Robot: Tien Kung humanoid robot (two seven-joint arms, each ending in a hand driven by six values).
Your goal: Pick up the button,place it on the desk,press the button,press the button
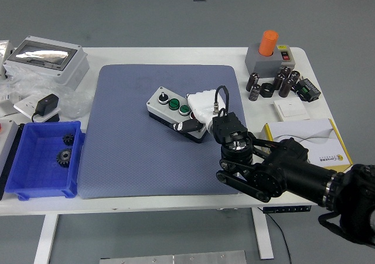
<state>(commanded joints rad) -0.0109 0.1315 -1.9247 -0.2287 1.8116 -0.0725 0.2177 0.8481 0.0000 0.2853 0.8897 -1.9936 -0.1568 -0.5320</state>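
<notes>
Button box (174, 112) sits on blue mat (129, 153), about mid-mat, a bit right of centre, turned at a slant. Grey top w/ black knob at far-left end, then two green buttons in a row. Black base.

Right hand (202, 109) comes in from near-right corner, black arm over mat's right part. White fingers (199, 102) wrapped on box's right end, one dark-tipped finger down near side of box. Clamped on box. Can't tell if box is lifted or resting on mat.

Left hand not seen.

Left of mat: blue bin (41, 158) w/ two black gears (64, 153) inside. Far left: grey case (47, 56), black plug (45, 106). Far right: grey block w/ orange cap (269, 50), black tubes (275, 82) near it, white switch (292, 109), booklet (310, 138) near right edge.
</notes>
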